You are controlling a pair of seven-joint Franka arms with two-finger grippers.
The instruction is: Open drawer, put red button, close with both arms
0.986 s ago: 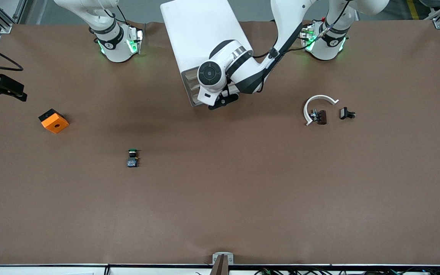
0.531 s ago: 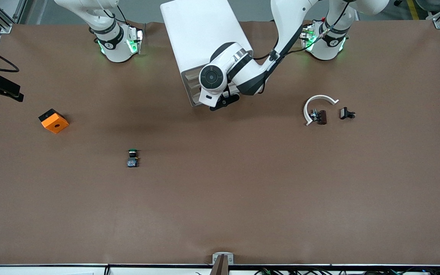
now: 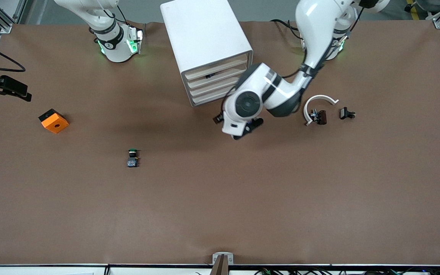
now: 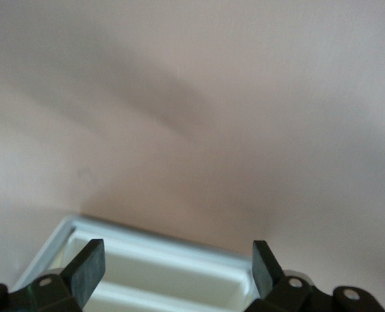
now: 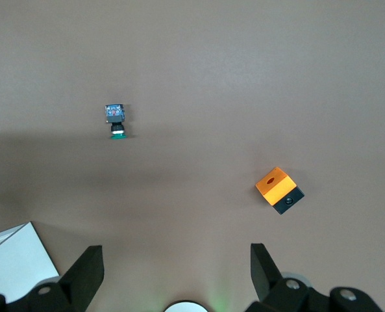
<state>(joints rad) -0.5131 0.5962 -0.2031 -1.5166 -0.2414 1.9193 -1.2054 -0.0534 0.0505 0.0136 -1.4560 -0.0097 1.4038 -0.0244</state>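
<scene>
The white cabinet's drawer (image 4: pixel 160 279) face shows clearly in the front view and also in the left wrist view, as white slats within a raised rim. It lies just beside the left gripper (image 4: pixel 176 265), whose jaws are spread wide and hold nothing. From the front the left arm leaves it in plain view, but which of the four drawers is meant cannot be told.

Nearest the front camera on the brown table (image 3: pixel 243 210) lies a green-capped switch (image 3: pixel 132 158). Farther off, toward the right arm's end, sits an orange block (image 3: pixel 53 121).

Toward the left arm's end, the red button (image 3: pixel 320 116) lies on the table, touching a white arc-shaped piece (image 3: pixel 316 101), with a small black part (image 3: pixel 346 113) beside it.

Farthest stands the white cabinet (image 3: pixel 204 34), between the two bases. The right gripper (image 5: pixel 176 266) hangs over the table's edge at the right arm's end, jaws wide and empty.
</scene>
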